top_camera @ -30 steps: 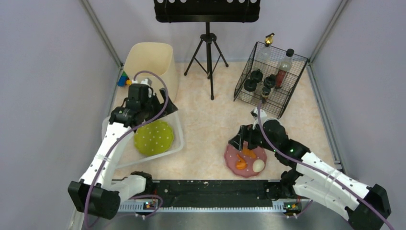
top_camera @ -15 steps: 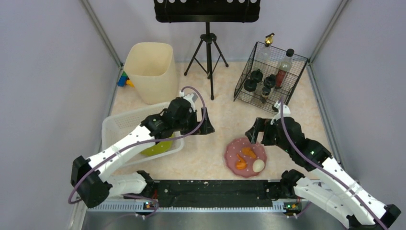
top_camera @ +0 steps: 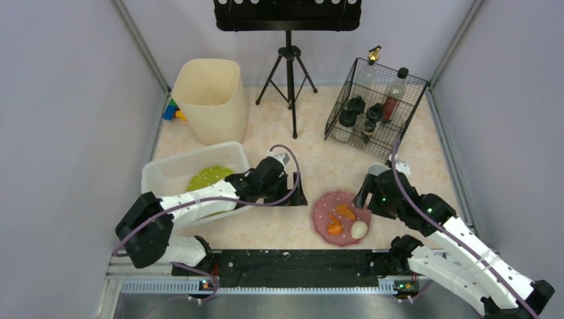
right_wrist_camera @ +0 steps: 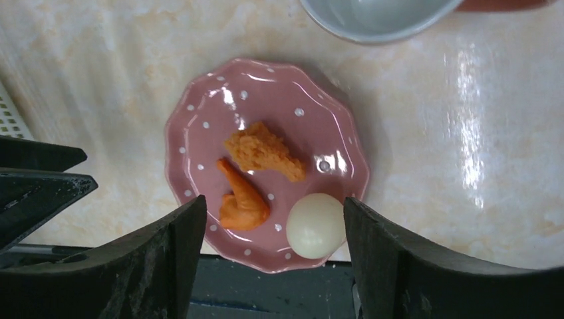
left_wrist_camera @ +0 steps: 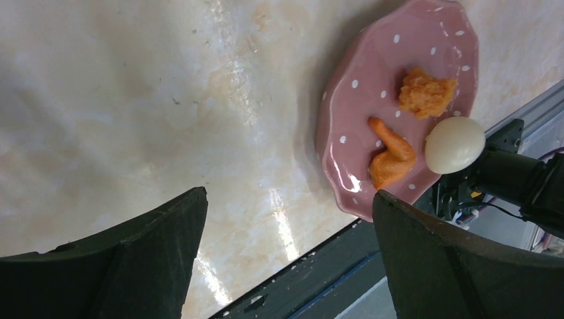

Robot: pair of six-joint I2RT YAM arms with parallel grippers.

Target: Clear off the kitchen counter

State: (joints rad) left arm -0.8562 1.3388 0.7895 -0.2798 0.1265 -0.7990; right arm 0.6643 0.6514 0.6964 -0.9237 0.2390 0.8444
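Both sets of fingers released, flanking a pink plate on the table.

The table (top_camera: 279, 224) lies under both sets of fingers and runs on past them to the far wall. Nearest, a pink dotted plate (right_wrist_camera: 199, 126) carrying a white egg (right_wrist_camera: 315, 224) and orange food pieces (right_wrist_camera: 243, 199) sits between them. The left fingers (top_camera: 297, 195), spread wide and grasping nothing, are just beside its left rim, low over bare table. The right fingers (top_camera: 364, 193), also parted and empty, hang above its far right rim. Left of the left fingers stands a white basket (top_camera: 166, 174) holding a green plate (top_camera: 207, 178). Beyond the right fingers sits a grey bowl (right_wrist_camera: 372, 23), then a black wire rack (top_camera: 376, 106).
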